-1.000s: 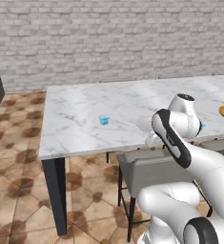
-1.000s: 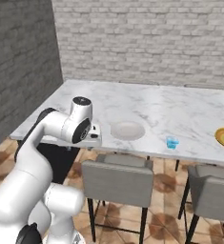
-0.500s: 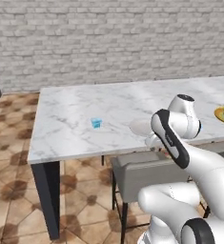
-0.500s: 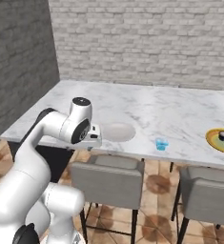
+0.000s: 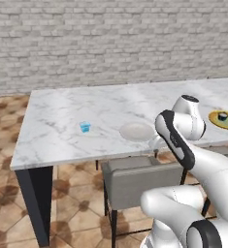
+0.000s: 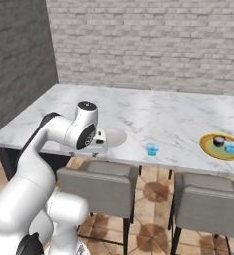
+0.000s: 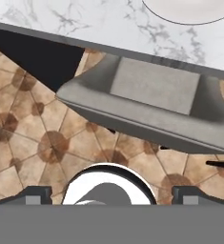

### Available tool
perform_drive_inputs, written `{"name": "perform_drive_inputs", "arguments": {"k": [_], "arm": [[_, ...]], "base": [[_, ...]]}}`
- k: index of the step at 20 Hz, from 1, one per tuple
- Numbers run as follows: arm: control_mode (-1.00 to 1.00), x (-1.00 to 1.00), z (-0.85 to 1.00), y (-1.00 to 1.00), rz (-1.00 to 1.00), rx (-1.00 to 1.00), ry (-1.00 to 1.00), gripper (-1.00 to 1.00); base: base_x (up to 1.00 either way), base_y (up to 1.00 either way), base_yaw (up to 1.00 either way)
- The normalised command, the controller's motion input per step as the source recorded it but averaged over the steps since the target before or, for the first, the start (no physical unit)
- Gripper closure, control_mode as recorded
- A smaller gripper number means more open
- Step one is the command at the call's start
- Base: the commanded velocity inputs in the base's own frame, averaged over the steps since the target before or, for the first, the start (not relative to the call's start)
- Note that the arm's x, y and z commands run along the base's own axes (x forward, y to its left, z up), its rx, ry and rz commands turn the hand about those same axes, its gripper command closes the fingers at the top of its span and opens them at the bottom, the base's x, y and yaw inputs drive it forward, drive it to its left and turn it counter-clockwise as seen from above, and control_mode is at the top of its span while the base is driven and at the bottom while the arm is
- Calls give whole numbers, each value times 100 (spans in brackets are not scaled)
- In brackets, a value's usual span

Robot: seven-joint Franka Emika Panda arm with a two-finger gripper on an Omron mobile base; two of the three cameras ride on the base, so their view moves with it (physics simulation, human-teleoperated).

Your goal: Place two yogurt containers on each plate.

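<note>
Yogurt container (image 5: 85,127), light blue, alone on counter (image 5: 62,116) at nine o'clock of off-white plate (image 5: 136,131): likely light, thin-walled; grasp sidewalls; gripper (image 7: 111,191) spread wide, empty.

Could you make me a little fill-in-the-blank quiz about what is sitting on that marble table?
1. The yellow-rimmed plate holds ____ yogurt containers, one black and one light blue.
2. The off-white plate has ____ on it.
3. A lone light blue cup stands on the bare ____ table, not on a plate.
4. Below the table edge near the off-white plate is a grey ____.

Missing words: two; nothing; marble; chair
</note>
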Motion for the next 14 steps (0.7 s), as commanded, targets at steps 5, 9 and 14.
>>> {"name": "perform_drive_inputs", "arguments": {"k": [5, 9, 14], "arm": [[100, 0, 0, 0, 0, 0, 0, -100], [100, 0, 0, 0, 0, 0, 0, -100], [100, 0, 0, 0, 0, 0, 0, -100]], "base": [[65, 48, 0], [84, 47, -2], [98, 33, -4]]}}
